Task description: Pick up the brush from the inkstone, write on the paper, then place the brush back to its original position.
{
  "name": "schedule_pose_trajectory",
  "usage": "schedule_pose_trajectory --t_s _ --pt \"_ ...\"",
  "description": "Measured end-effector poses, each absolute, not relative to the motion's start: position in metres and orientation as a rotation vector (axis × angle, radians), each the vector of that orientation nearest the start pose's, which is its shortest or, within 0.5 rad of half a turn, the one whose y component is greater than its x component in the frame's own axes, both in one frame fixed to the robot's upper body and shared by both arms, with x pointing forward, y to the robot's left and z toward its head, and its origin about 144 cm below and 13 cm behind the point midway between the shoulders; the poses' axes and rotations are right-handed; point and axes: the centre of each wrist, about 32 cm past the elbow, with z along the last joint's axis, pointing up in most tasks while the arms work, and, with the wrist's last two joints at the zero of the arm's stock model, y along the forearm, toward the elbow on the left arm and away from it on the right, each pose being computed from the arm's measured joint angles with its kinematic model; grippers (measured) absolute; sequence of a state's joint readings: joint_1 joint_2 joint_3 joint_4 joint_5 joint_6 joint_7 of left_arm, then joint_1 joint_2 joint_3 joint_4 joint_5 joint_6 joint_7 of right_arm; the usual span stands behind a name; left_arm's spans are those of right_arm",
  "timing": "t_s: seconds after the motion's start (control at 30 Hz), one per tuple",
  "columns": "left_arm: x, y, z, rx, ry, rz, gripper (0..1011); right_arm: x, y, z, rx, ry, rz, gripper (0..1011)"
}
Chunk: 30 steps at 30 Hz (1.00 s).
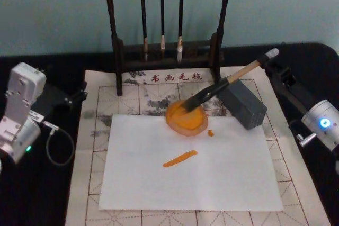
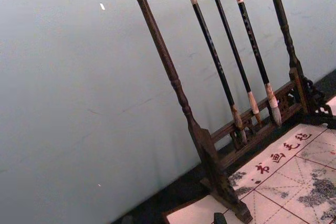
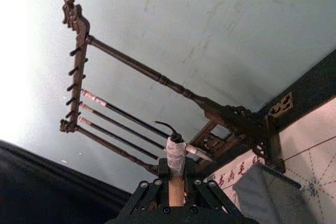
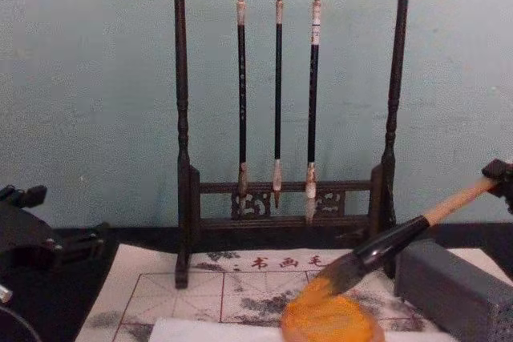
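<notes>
Brush (image 1: 222, 84), clamped at its handle end by right gripper (image 3: 177, 191) at 2 o'clock, rests bristles on orange inkstone (image 1: 186, 119). Handle should settle onto grey block (image 1: 244, 105) before release. Left gripper (image 1: 69, 98) sits parked at 9 o'clock.

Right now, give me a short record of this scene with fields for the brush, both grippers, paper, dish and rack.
brush: slanting down, bristles in the orange dish
right gripper: shut on the brush's handle end, right rear of the mat
left gripper: parked off the felt mat's left edge
paper: white sheet on the felt mat, one orange stroke near its middle
grey block: right of the dish, below the handle
rack: behind the mat, three thin brushes hanging
</notes>
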<state>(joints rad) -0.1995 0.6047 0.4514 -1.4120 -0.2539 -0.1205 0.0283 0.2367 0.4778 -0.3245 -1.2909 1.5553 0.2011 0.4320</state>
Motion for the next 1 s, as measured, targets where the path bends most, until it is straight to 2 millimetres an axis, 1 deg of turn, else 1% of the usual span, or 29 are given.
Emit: schedule_pose_trajectory --t_s 1.0 --pt "0.489 0.31 1.14 0.304 -0.285 1.248 1001 0.482 -0.325 1.127 0.586 0.849 -0.865 198"
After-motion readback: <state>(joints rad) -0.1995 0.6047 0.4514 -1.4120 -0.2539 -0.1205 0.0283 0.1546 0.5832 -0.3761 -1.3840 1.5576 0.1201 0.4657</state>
